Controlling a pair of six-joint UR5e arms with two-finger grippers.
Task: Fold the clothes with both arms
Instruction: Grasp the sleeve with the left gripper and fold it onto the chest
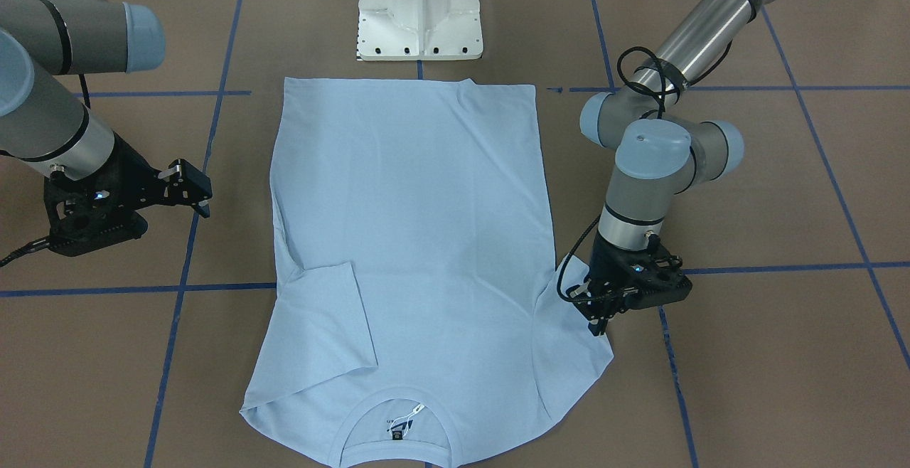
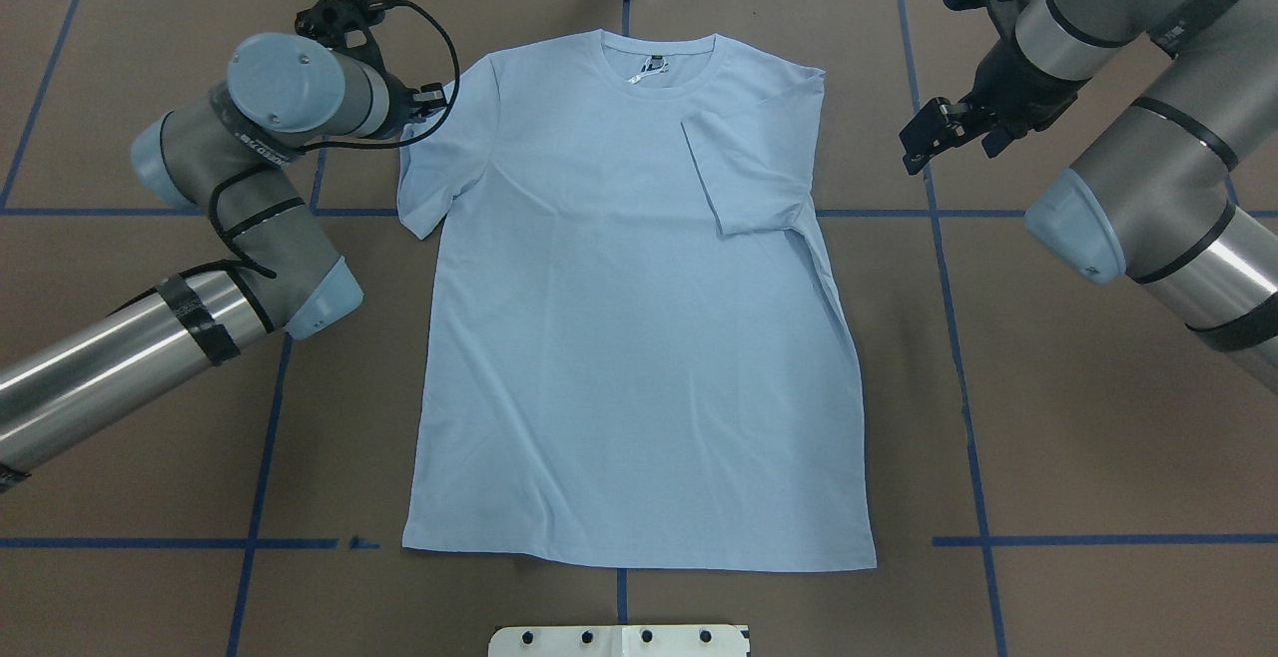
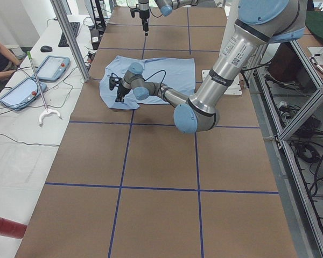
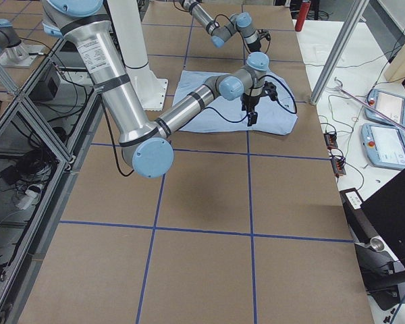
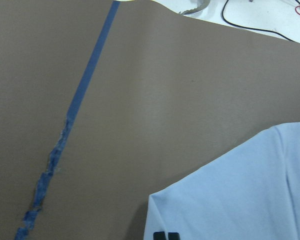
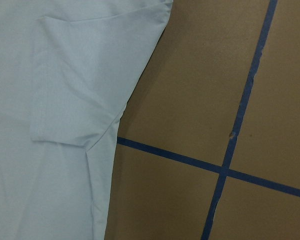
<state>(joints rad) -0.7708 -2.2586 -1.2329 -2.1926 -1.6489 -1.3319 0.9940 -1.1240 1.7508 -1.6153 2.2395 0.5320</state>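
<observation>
pale light-blue cotton t-shirt (image 2: pixel 639 318) lies flat, 1 sleeve folded inward; left gripper (image 1: pixel 599 324) clenched at the other sleeve; right gripper (image 2: pixel 947 146) released, apart.

Brown table (image 2: pixel 1098 437) (blue-taped) bears a T-shirt (image 2: pixel 629 318).

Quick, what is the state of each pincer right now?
Left pincer: shut, at a sleeve edge of the T-shirt; whether it grips cloth cannot be told.
Right pincer: open, holding nothing.

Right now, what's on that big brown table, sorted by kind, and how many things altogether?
T-shirt: 1
Robot arms: 2, the left arm and the right arm
White base: 1
Total: 4
</observation>
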